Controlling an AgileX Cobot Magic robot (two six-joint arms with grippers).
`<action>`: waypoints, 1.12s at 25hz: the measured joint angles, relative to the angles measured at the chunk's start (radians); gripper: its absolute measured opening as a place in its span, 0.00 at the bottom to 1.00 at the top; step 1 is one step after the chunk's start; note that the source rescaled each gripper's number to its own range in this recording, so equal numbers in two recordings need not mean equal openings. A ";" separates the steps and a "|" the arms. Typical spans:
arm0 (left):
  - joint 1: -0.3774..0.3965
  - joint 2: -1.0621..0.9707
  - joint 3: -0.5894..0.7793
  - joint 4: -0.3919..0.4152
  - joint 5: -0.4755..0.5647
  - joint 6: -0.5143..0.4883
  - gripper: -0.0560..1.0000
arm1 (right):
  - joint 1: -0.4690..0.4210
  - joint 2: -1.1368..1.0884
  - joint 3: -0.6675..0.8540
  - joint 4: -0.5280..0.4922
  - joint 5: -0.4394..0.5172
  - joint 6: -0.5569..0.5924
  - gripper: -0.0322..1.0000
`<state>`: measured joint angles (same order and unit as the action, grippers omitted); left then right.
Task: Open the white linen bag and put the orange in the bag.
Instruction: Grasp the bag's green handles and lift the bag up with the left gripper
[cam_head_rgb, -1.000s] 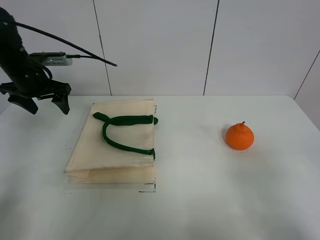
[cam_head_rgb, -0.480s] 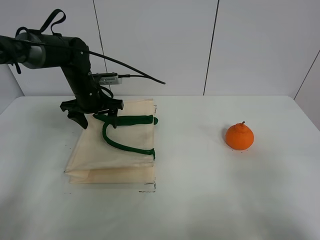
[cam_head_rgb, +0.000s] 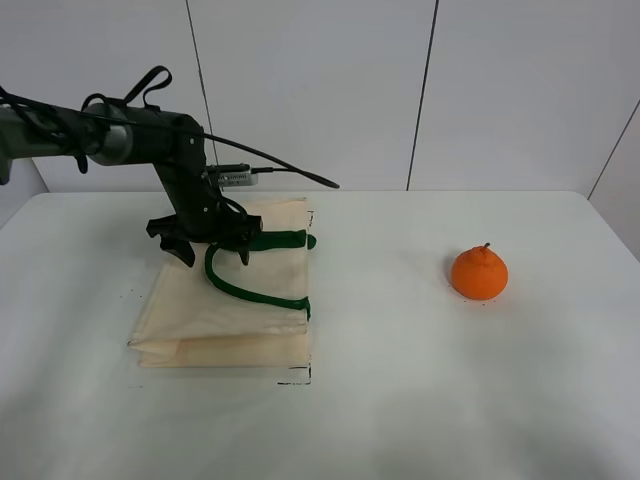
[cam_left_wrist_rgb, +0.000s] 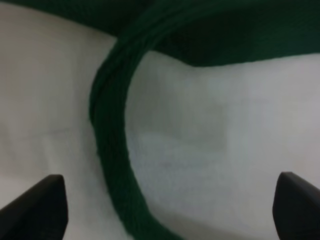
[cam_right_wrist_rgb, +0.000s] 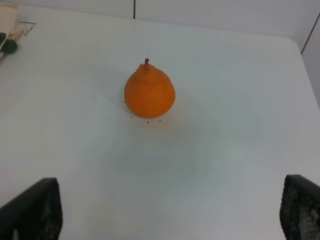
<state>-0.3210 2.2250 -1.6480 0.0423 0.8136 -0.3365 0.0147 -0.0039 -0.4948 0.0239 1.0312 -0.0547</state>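
The white linen bag (cam_head_rgb: 235, 300) lies flat and closed on the table at the left, its dark green handle (cam_head_rgb: 250, 290) looped on top. My left gripper (cam_head_rgb: 213, 254) is open and hangs just over the bag's far end, straddling the handle. In the left wrist view the handle (cam_left_wrist_rgb: 112, 150) curves over the cloth (cam_left_wrist_rgb: 215, 125) between the fingertips (cam_left_wrist_rgb: 37, 207). The orange (cam_head_rgb: 479, 273) sits on the table at the right, apart from the bag. In the right wrist view the orange (cam_right_wrist_rgb: 149, 93) lies ahead of my open right gripper (cam_right_wrist_rgb: 167, 212), well clear of it.
The white table (cam_head_rgb: 400, 400) runs up to a white panelled wall (cam_head_rgb: 420, 90) at the back. A black cable (cam_head_rgb: 280, 172) trails from the left arm. Small black corner marks (cam_head_rgb: 297, 378) lie by the bag.
My left arm has swung in from the far left and come down over the bag's far end, above the green handle. The orange and the bag have not moved.
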 joint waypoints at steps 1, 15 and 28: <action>0.000 0.012 0.000 0.000 -0.004 -0.001 0.99 | 0.000 0.000 0.000 0.000 0.000 0.000 1.00; 0.000 0.064 0.000 0.001 -0.035 -0.002 0.80 | 0.000 0.000 0.000 0.000 0.000 0.000 1.00; 0.000 0.017 -0.035 0.006 0.067 -0.002 0.06 | 0.000 0.000 0.000 0.000 0.000 0.000 1.00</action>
<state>-0.3210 2.2422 -1.6829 0.0484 0.8804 -0.3384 0.0147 -0.0039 -0.4948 0.0239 1.0312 -0.0547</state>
